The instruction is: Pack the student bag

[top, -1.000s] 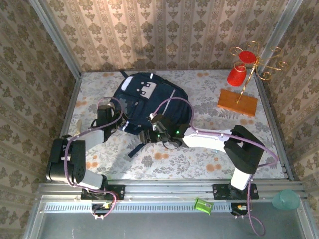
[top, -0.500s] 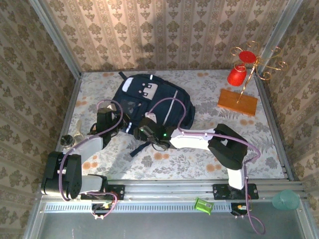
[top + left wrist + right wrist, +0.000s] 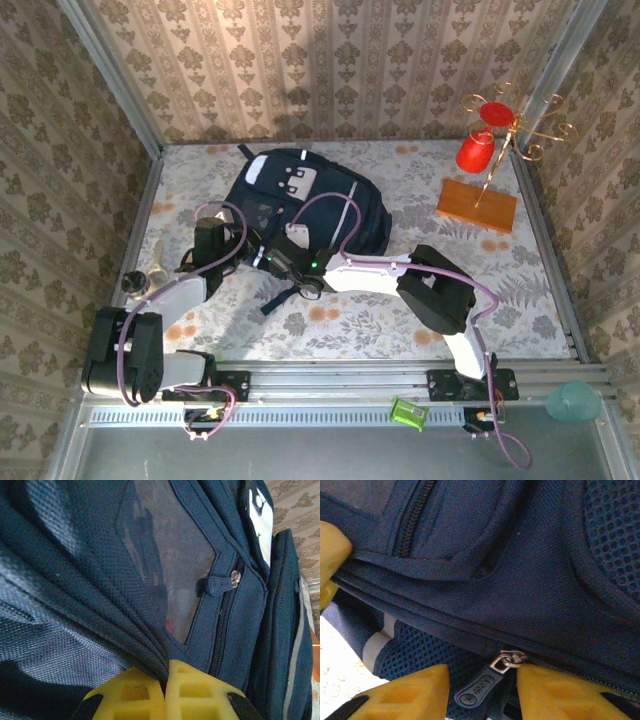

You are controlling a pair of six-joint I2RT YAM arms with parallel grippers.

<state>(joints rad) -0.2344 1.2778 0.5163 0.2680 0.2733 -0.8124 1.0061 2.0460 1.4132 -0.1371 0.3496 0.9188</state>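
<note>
The student bag (image 3: 300,200), a dark navy backpack with white studded patches, lies flat in the middle of the table. My left gripper (image 3: 238,250) is at its near-left edge, its yellow jaws (image 3: 166,672) shut on a fold of the bag's navy fabric (image 3: 150,555), below a pocket zipper pull (image 3: 220,585). My right gripper (image 3: 272,262) sits just to the right, at the bag's near edge. Its jaws (image 3: 482,680) stand open on either side of a dark zipper pull (image 3: 480,690); the right finger touches the metal slider, and the left finger is clear of the pull.
A gold stand with red cups (image 3: 476,152) stands on an orange wooden base (image 3: 477,205) at the back right. A small glass jar (image 3: 133,285) stands by the left wall. Patterned walls close in the table on three sides.
My right gripper has slid left along the bag's near edge and its jaws have narrowed around the zipper pull. The left gripper keeps its hold on the fabric.
</note>
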